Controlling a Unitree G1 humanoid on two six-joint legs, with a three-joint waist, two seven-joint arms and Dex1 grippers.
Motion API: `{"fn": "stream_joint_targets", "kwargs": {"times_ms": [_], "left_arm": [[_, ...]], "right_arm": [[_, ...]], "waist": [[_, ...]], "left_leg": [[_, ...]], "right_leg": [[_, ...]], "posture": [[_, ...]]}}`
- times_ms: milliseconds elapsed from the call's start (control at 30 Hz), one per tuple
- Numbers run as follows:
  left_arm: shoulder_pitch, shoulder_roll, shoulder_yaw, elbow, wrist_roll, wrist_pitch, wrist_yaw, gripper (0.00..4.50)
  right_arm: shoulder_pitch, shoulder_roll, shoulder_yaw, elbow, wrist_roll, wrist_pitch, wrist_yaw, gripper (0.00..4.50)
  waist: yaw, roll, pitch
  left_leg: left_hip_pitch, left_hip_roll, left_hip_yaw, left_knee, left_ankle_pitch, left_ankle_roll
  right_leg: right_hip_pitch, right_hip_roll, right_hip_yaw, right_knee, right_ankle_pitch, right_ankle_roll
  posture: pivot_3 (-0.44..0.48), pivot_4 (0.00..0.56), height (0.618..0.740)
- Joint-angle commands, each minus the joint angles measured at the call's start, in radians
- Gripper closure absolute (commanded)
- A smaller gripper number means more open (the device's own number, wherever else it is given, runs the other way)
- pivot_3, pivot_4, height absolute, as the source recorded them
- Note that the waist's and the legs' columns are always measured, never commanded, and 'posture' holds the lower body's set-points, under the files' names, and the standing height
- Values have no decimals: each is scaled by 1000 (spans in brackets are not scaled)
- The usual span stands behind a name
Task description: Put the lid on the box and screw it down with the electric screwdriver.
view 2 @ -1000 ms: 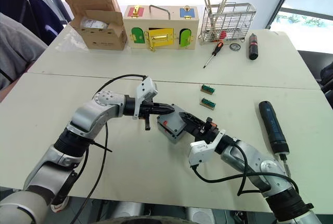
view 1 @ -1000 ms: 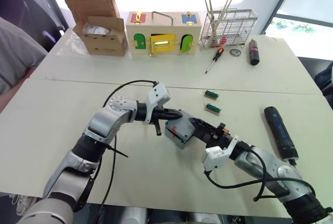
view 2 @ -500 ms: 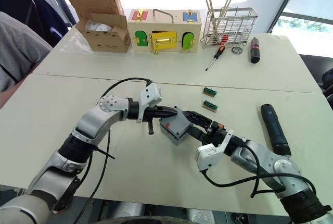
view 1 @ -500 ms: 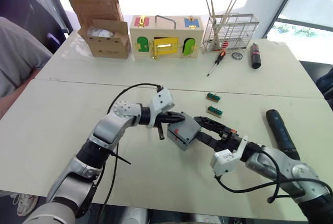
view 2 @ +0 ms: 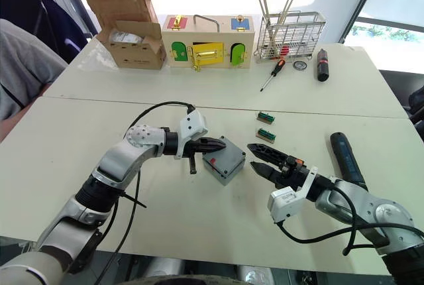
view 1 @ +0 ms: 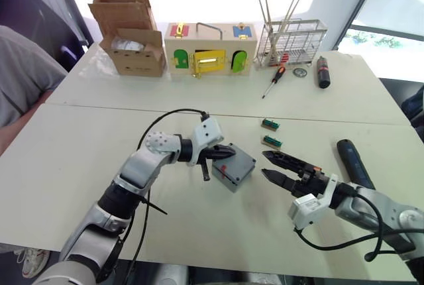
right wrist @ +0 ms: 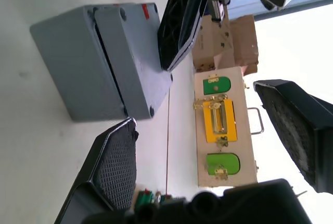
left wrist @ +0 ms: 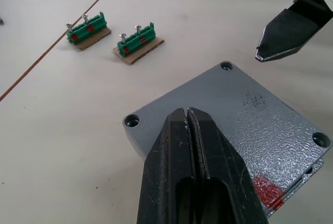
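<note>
The counter [view 1: 79, 159] carried the box [view 1: 228, 175] at its middle, the lid [view 1: 237, 164] seated on top. The left claw [view 1: 226, 153], fingers closed, pressed on the lid. The right claw [view 1: 267, 165] gaped empty just beside the box; the electric screwdriver [view 1: 352, 163] lay farther right.

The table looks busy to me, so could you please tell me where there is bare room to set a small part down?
Free: the near-left table, beyond the left arm, and the middle strip between the wooden box and the grey box. Crowded: around the grey box, flanked by the left end effector and the right end effector, and the far edge with the carton and wire rack.
</note>
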Motion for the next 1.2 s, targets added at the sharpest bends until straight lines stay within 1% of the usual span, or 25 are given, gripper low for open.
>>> {"fn": "stream_joint_targets", "kwargs": {"times_ms": [33,133,200,333,400,433,500,533,567,667,767,800,867,933,967,1100,1200], "left_arm": [[59,3,-88,68,65,1,1,4500],[67,4,-93,55,73,-17,-5,4500],[72,4,-89,40,68,-2,-3,4500],[77,5,-82,32,66,12,1,4500],[78,3,-76,31,63,11,4,4500],[78,3,-74,31,61,9,4,4500],[75,8,-75,32,66,2,0,4500],[74,10,-74,35,66,0,0,4500],[73,10,-73,37,66,-3,-1,4500],[68,13,-68,51,71,-16,-1,4500],[61,20,-67,70,82,-42,-4,4500],[59,21,-67,74,83,-47,-6,4500],[55,23,-65,82,82,-55,-9,4500],[50,23,-63,90,82,-66,-11,4500],[49,23,-62,92,82,-70,-11,4500],[44,25,-62,96,80,-85,-19,4500],[44,27,-62,97,79,-91,-23,4500]], "right_arm": [[22,-1,-34,-2,22,-11,-19,378],[34,9,-24,0,36,-9,-9,378],[45,28,-13,-3,102,17,30,378],[74,47,-5,17,300,83,152,378],[80,67,-24,13,472,159,224,378],[80,75,-31,8,532,187,252,378],[61,111,-50,-21,727,301,323,919],[50,123,-57,-32,777,334,346,1106],[42,135,-59,-44,817,365,368,1421],[32,173,-60,-102,953,498,430,2609],[34,200,-69,-230,1288,806,490,4114],[34,202,-82,-271,1393,904,492,4452],[31,184,-101,-334,1544,1047,506,4452],[49,153,-103,-372,1596,1129,540,4452],[60,140,-100,-383,1600,1154,558,4452],[139,87,-53,-399,1524,1175,650,4452],[158,95,-38,-394,1485,1172,669,4452]], "waist": [[0,1,-1],[1,2,-1],[0,2,-1],[0,2,-2],[0,2,-2],[-1,2,-2],[0,3,-2],[-1,3,-2],[0,3,-2],[0,3,-2],[0,4,-2],[0,4,-2],[0,4,-2],[1,4,-2],[1,4,-2],[2,4,-2],[0,4,-2]], "left_leg": [[0,0,0,0,0,0],[0,0,-1,0,1,-2],[-1,0,-1,0,2,-4],[-1,0,-2,0,1,-3],[-1,0,-3,0,0,0],[0,0,-3,0,0,1],[0,0,-4,0,-1,1],[-1,1,-4,0,-1,1],[-1,1,-5,0,-1,1],[-1,1,-6,0,-1,2],[-2,1,-8,0,-1,2],[-2,1,-8,0,-1,2],[-2,1,-9,0,-1,2],[-2,1,-9,0,-1,2],[-3,1,-9,-1,-1,2],[-3,1,-9,-2,-1,2],[-3,1,-9,-2,-1,2]], "right_leg": [[0,0,0,0,0,0],[1,-1,1,0,0,0],[1,-1,1,-1,0,0],[2,-1,1,-1,0,0],[3,-1,1,-2,0,0],[3,-1,1,-3,0,0],[3,-1,1,-3,0,0],[4,-1,0,-3,0,0],[4,-2,0,-3,0,0],[4,-2,0,-4,0,0],[4,-2,0,-4,0,0],[4,-2,0,-4,0,0],[4,-2,0,-5,0,0],[4,-3,0,-5,0,0],[4,-3,0,-6,0,0],[3,-4,0,-7,-1,-1],[3,-4,0,-8,-1,-2]], "posture": [[0,150,740],[0,150,740],[0,150,740],[0,150,740],[0,150,740],[0,150,740],[0,150,740],[0,150,740],[0,150,740],[0,150,740],[0,150,740],[0,150,740],[0,150,740],[0,150,740],[0,150,740],[0,150,740],[0,150,740]]}}
